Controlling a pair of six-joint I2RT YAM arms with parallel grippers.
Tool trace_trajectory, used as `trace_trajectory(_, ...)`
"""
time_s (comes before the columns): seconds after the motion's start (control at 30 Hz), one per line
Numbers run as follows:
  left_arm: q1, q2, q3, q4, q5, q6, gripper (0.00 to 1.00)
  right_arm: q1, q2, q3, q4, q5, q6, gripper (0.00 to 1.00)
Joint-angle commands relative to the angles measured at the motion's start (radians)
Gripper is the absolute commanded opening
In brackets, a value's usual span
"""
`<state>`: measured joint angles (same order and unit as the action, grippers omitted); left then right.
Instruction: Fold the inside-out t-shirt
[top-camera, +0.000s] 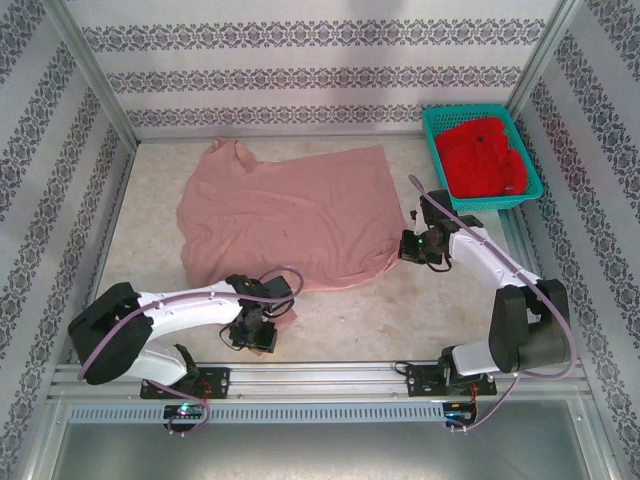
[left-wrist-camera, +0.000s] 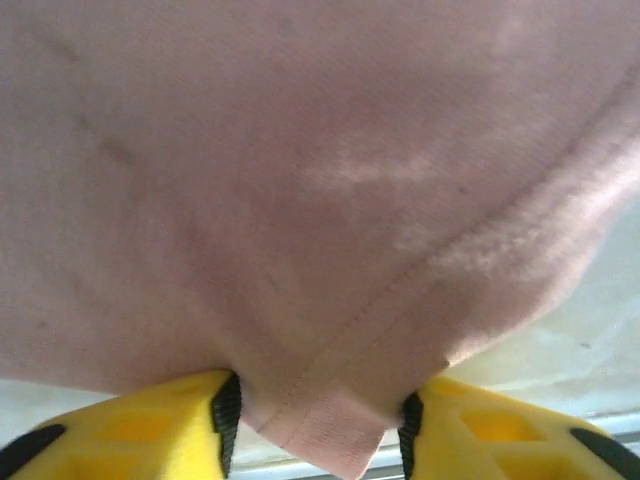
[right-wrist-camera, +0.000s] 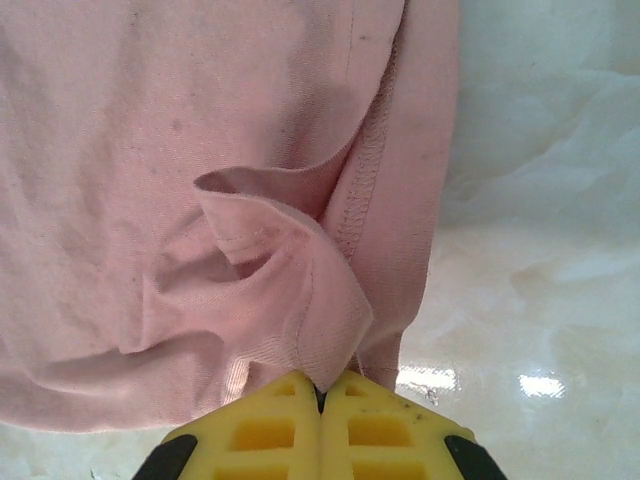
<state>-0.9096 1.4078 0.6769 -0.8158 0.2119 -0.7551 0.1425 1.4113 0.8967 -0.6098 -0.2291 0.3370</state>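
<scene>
The table (top-camera: 400, 315) carries the t-shirt (top-camera: 290, 215), spread flat over its middle, nearer the far edge, collar toward the left side. A basket (top-camera: 436, 132) in the far right corner holds a red garment (top-camera: 485, 160). The right gripper (right-wrist-camera: 322, 388), at the t-shirt's right edge, is pinched tight on a fold of it. The left gripper (left-wrist-camera: 315, 415), at the t-shirt's near edge, has its jaws on either side of a hem corner, with the cloth touching both; whether it clamps I cannot tell.
</scene>
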Motion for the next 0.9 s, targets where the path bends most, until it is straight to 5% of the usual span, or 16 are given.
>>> trace_trajectory(0.0, -0.018, 0.046, -0.028, 0.077, 0.022, 0.028, 0.36, 0.011, -0.035, 0.015, -0.012, 0.012, -0.012, 0.0)
trace_trajectory(0.23, -0.016, -0.071, 0.003, 0.004, -0.102, 0.058, 0.02, 0.008, -0.09, -0.021, 0.012, 0.037, 0.012, 0.0)
trace_trajectory(0.43, 0.026, -0.408, 0.234, -0.085, -0.632, 0.145, 0.0, 0.008, -0.246, 0.021, 0.129, 0.032, 0.053, 0.0)
trace_trajectory(0.6, 0.052, -0.55, 0.501, 0.129, -1.004, 0.467, 0.0, 0.019, -0.378, 0.176, 0.113, 0.145, 0.048, 0.0)
trace_trajectory(0.73, 0.052, -0.58, 0.742, 0.296, -1.021, 0.772, 0.0, 0.032, -0.494, 0.347, 0.04, 0.217, 0.008, 0.0)
trace_trajectory(0.87, 0.052, -0.518, 1.054, 0.242, -0.992, 0.935, 0.0, 0.067, -0.576, 0.527, -0.039, 0.263, -0.023, 0.0)
